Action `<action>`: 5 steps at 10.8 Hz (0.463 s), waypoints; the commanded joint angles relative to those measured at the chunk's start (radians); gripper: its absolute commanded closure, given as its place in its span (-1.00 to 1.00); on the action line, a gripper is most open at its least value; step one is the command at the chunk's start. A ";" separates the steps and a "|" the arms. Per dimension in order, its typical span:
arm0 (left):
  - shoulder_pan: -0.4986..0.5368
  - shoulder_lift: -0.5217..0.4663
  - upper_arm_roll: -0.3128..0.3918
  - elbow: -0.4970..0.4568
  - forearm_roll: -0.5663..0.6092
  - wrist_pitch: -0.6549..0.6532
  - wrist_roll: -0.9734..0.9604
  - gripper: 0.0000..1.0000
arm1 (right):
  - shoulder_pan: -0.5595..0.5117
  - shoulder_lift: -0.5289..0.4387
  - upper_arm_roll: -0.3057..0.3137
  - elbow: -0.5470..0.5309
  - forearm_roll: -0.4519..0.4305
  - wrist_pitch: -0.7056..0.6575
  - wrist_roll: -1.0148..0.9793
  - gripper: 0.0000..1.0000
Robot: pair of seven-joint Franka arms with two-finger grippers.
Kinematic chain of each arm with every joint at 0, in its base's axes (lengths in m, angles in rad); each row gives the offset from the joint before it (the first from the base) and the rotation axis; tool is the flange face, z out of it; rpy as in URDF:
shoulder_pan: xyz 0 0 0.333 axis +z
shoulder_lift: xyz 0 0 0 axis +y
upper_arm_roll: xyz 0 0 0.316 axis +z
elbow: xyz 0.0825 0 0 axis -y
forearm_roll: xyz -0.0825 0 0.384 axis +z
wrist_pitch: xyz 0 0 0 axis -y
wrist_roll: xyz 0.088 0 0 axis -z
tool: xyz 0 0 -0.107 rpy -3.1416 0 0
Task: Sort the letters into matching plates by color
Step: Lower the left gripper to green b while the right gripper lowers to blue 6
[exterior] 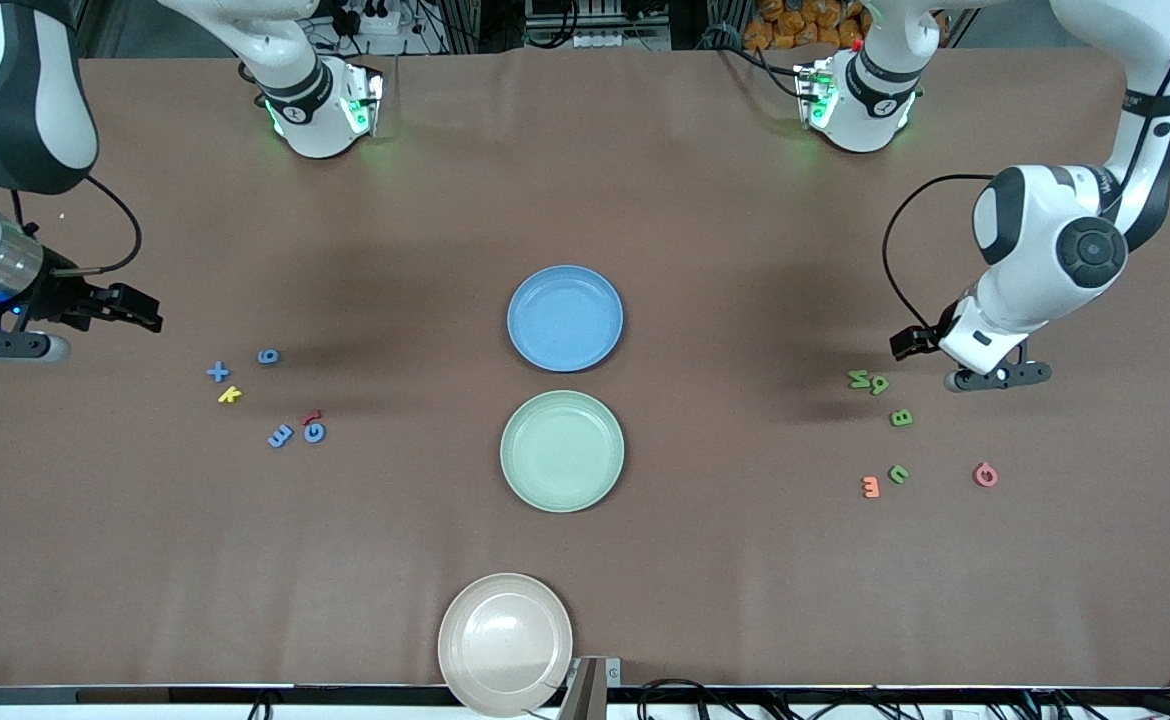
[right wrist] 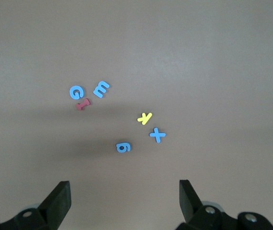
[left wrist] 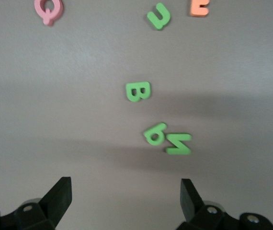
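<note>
Counting from my remote station: eight letters in play, four blue and four green, none in a plate.

The blue four sit toward the right arm's end of the table: a blue plus [exterior: 217, 372], a blue 6 [exterior: 267, 356], a blue E [exterior: 280, 435] and a blue G [exterior: 314, 432]. Mixed in with them I see one yellow piece [exterior: 230, 395] just beside the plus, and one small red piece [exterior: 313, 414] touching the G.

The green four are toward the left arm's end: a green N [exterior: 858, 379] touching a green 9 [exterior: 879, 384], a green B [exterior: 901, 418] a bit nearer the front camera, and a green U [exterior: 898, 474] nearer still. An orange E [exterior: 870, 487] lies just beside the U, and a pink Q [exterior: 985, 475] lies apart from it.

Three plates total, lined up down the middle of the table. The blue plate [exterior: 565, 318] has nothing in it, and neither does the green plate [exterior: 562, 451] right beside it, nearer the camera. The beige plate [exterior: 505, 643] at the table's front edge holds nothing too.

Left gripper [left wrist: 126, 197] hovers over bare table beside the green N and 9, fingers spread wide, holding nothing. Right gripper [right wrist: 124, 199] hovers over the table near the blue 6, also wide open with nothing in it.
</note>
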 commanded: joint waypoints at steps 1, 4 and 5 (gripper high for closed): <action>0.012 0.044 -0.012 0.008 0.107 0.034 0.131 -1.00 | -0.011 -0.096 0.008 -0.160 0.006 0.087 0.010 -1.00; 0.072 0.070 -0.014 0.008 0.107 0.075 0.427 -1.00 | -0.012 -0.147 0.008 -0.295 0.006 0.190 0.010 -1.00; 0.074 0.073 -0.015 0.006 0.102 0.078 0.499 -1.00 | -0.014 -0.146 0.008 -0.300 0.006 0.190 0.010 -1.00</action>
